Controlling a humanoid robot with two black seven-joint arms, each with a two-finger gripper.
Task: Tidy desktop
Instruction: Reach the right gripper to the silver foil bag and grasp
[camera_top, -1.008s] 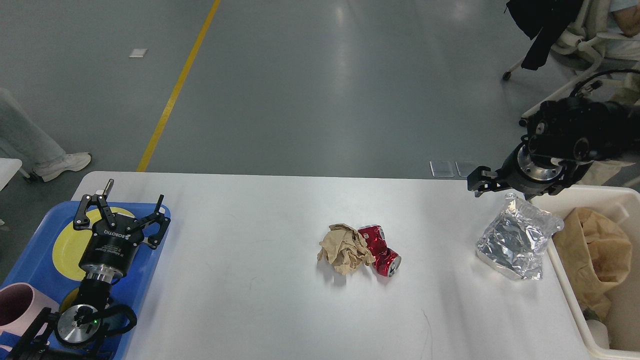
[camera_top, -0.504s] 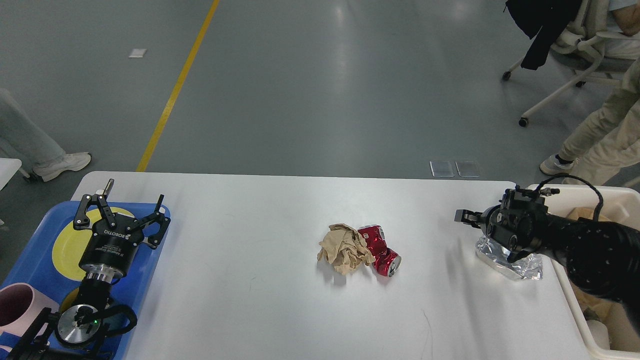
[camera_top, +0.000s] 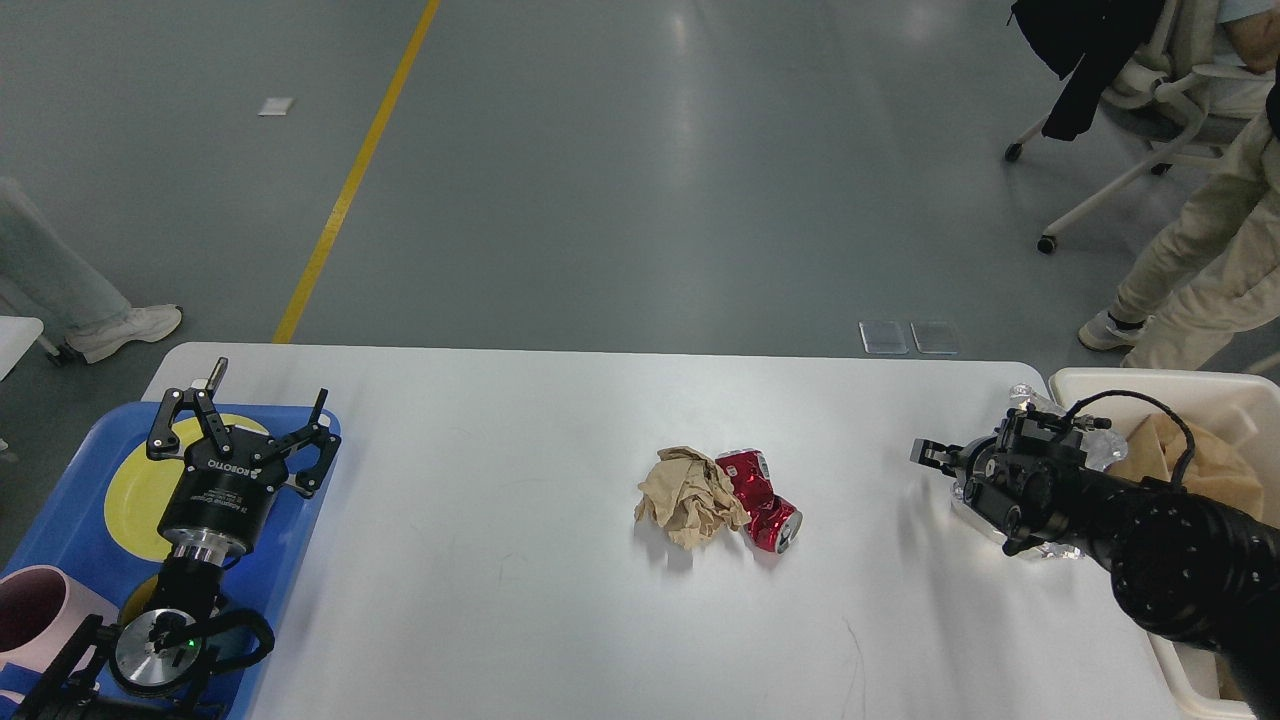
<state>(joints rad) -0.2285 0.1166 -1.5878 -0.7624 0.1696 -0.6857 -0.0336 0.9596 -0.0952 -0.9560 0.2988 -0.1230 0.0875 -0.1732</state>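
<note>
A humanoid robot works at clearing a white counter (camera_top: 500, 600) on a workshop floor. Its right end effector (camera_top: 935, 455) reaches in low from the right, over a crinkled silver foil bag (camera_top: 1065, 548) that lies at the counter's right edge, just beside a cream bin (camera_top: 1180, 385) already holding brown paper. From this angle its fingers are too dark and end-on to tell whether they are apart or closed on the foil. The left end effector (camera_top: 245, 425) hangs above a blue tray (camera_top: 60, 510) at the counter's left end, fingers spread wide, holding nothing.

Near the counter's middle sit a crumpled brown paper wad (camera_top: 690, 497) and, touching it, a crushed red can (camera_top: 760, 497).

All three look light. The foil is likely slick and springy, best pinched at a raised fold. The paper should compress readily anywhere. The dented can is stiffer and could roll, so gripping across its crushed waist seems safest.
</note>
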